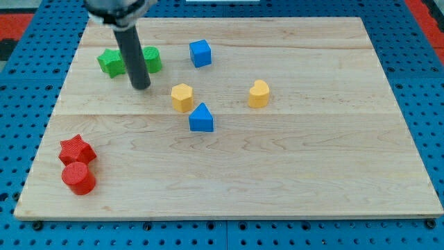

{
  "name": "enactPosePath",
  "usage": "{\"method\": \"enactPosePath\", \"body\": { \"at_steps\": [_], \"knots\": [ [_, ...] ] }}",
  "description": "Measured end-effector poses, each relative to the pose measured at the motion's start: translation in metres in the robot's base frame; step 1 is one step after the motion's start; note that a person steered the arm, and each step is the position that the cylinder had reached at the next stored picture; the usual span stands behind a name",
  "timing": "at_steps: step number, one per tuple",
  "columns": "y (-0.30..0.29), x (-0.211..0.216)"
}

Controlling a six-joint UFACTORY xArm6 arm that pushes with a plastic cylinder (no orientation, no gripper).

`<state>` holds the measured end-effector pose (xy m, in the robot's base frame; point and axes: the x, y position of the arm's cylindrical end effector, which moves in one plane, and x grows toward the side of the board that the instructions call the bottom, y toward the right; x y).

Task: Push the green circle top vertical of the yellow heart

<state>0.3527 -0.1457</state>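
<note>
The green circle (152, 60) sits near the board's upper left, partly hidden behind my rod. A green star (110, 62) lies just to its left. The yellow heart (259, 94) sits right of centre, well to the right of the green circle. My tip (141, 86) rests on the board just below and slightly left of the green circle, between it and the green star.
A blue cube (200, 53) sits right of the green circle. A yellow hexagon (182, 97) and a blue triangle (202, 119) lie between my tip and the heart. A red star (76, 150) and red cylinder (78, 178) sit at lower left. The wooden board (312, 173) has blue pegboard around it.
</note>
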Motion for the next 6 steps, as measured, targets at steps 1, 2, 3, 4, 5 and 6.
{"method": "enactPosePath", "body": {
  "at_steps": [1, 2, 3, 4, 5, 6],
  "knots": [
    [0.000, -0.049],
    [-0.046, -0.065],
    [0.013, -0.073],
    [0.096, -0.079],
    [0.018, -0.072],
    [0.028, -0.092]
  ]
}}
